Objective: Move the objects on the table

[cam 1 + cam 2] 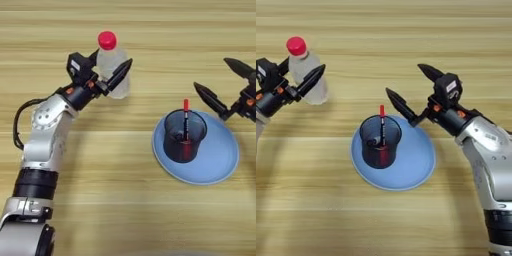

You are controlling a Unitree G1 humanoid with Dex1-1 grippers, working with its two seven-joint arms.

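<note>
Arms reach in from both near corners. The left gripper [111, 70] stretches up and rightward, its two black fingers set on either side of the water bottle [111, 65], which is upright at far left; actual contact is hard to judge. The right gripper [408, 89] hangs over the table [384, 220] just right of the plate [411, 165], fingers spread wide and empty. In the left eye view that arm is cut off at the edge. On the plate's left part stands the dark cup [380, 142], with the pen [382, 127] upright inside, red tip above the rim.
</note>
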